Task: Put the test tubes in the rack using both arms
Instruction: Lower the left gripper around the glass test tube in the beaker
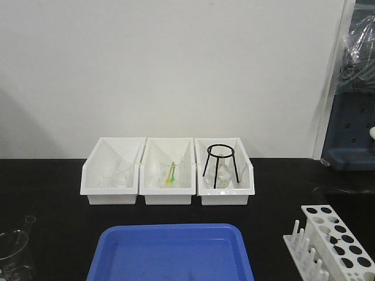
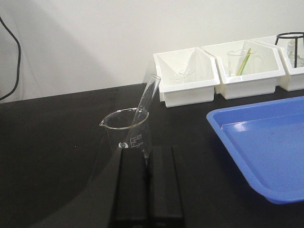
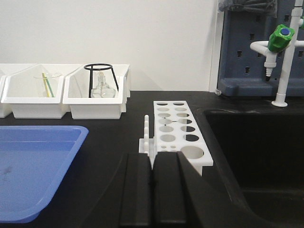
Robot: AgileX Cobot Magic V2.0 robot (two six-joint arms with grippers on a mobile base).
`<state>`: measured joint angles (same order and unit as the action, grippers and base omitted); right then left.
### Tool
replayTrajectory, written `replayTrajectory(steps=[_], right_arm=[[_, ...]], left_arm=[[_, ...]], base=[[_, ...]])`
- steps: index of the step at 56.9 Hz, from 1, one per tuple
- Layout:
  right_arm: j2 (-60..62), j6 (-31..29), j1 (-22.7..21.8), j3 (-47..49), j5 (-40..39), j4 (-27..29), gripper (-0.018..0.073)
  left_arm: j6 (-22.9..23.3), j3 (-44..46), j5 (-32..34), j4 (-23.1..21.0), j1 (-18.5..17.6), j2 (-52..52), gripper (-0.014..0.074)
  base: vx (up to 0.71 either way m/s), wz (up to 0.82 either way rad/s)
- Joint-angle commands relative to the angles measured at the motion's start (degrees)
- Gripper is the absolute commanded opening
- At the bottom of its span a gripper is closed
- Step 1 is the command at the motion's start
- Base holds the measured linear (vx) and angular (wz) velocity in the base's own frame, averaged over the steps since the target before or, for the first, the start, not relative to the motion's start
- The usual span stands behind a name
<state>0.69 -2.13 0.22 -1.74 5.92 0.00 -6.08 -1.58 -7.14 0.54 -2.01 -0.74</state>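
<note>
At the bench's front left corner a test tube (image 2: 148, 95) leans in a glass beaker (image 2: 124, 134), and the left gripper (image 2: 146, 151) sits just before it, its fingers pressed together on nothing. A blue tray (image 1: 170, 250) lies in the middle of the front edge. Near the front right corner stands the rack (image 3: 178, 121), with the right gripper (image 3: 152, 159) clenched just before it.

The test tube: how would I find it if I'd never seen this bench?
Find the blue tray on the black bench. Left of it stands a wide clear beaker. The test tube leans inside, a thin glass stick poking above the rim.
</note>
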Motion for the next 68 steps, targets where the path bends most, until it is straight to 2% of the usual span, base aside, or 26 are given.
replayTrajectory(steps=[1, 55, 62, 68], right_arm=[[0.5, 0.0, -0.2, -0.8, -4.6, 0.0, -0.0009], [0.5, 0.0, -0.2, -0.8, -5.0, 0.0, -0.0009], [0.5, 0.0, -0.2, -0.8, -5.5, 0.0, -0.0009], [0.5, 0.0, -0.2, -0.8, -9.9, 0.0, -0.0009]], left_arm=[[0.6, 1.5, 4.5, -0.5, -0.2, -0.7, -0.0004], [0.6, 1.6, 5.4, -0.5, -0.2, -0.7, -0.0004], [0.6, 1.6, 8.0, -0.5, -0.2, -0.7, -0.0004], [0.6, 1.6, 11.3, -0.5, -0.2, -0.7, -0.0004]], base=[[0.04, -0.01], [0.01, 0.0], [0.0, 0.0], [0.0, 0.0]])
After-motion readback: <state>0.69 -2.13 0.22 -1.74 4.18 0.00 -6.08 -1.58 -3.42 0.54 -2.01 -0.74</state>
